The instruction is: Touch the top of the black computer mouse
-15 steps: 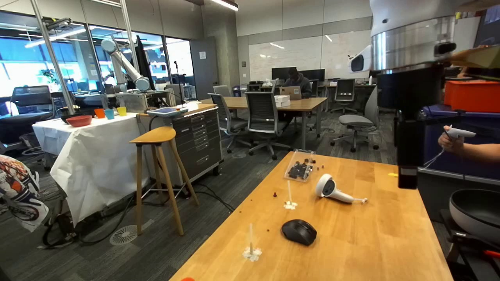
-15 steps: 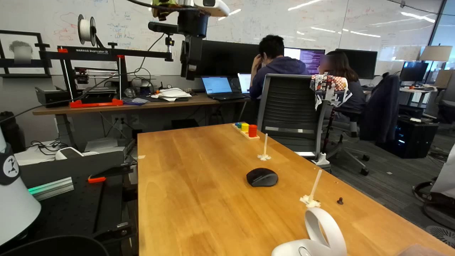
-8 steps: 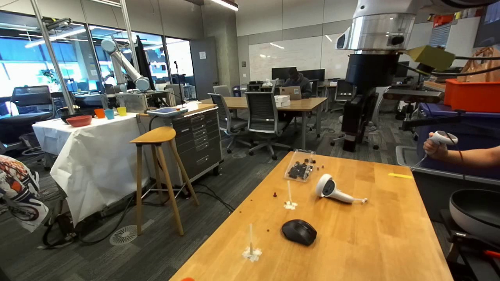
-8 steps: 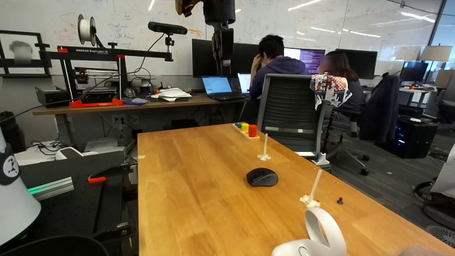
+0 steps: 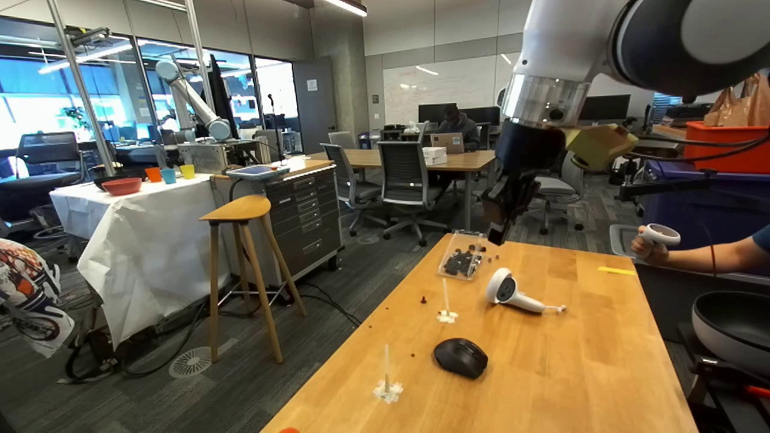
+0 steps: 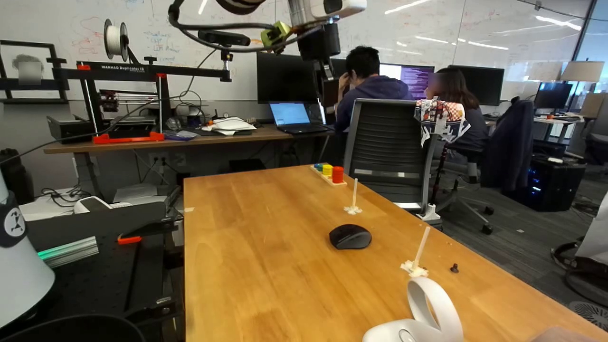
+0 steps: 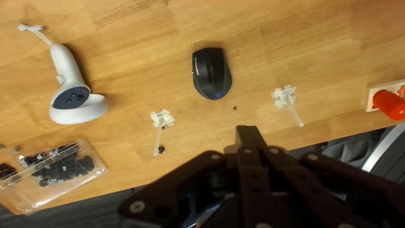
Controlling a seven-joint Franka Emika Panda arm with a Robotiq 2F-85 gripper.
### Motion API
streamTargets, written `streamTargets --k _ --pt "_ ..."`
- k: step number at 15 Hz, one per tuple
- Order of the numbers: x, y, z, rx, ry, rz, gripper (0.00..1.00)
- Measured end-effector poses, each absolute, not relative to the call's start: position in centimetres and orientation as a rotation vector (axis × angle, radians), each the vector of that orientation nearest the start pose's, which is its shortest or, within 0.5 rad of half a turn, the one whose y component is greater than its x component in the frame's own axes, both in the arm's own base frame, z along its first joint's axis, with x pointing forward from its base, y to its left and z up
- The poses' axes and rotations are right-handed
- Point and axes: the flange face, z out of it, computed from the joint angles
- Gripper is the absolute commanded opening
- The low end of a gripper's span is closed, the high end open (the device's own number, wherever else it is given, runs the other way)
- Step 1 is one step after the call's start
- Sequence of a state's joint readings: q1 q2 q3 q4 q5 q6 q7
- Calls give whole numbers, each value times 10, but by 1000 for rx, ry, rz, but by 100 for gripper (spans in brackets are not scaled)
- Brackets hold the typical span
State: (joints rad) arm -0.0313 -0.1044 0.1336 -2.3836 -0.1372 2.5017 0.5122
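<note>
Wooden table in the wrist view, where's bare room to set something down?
The table is bare between the controller and mouse, and from the mouse to the picture's top. Lower left is crowded: a plastic box of small dark parts and a stick.

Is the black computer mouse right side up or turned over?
Right side up: in the wrist view, the black computer mouse shows its scroll wheel.

Windows (image 5: pixel 42 111) partly overexposed; ceiling light (image 5: pixel 348 6) bright; glare streaks whiteboard (image 6: pixel 427 28). Wrist view: gripper (image 7: pixel 247 137) dark, blurred; soft shadow beside controller (image 7: pixel 70 81).
</note>
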Motion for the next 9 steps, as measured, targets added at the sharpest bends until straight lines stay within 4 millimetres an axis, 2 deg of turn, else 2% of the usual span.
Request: streamTargets --k 9 --pt "525 37 293 -3144 595 -291 0"
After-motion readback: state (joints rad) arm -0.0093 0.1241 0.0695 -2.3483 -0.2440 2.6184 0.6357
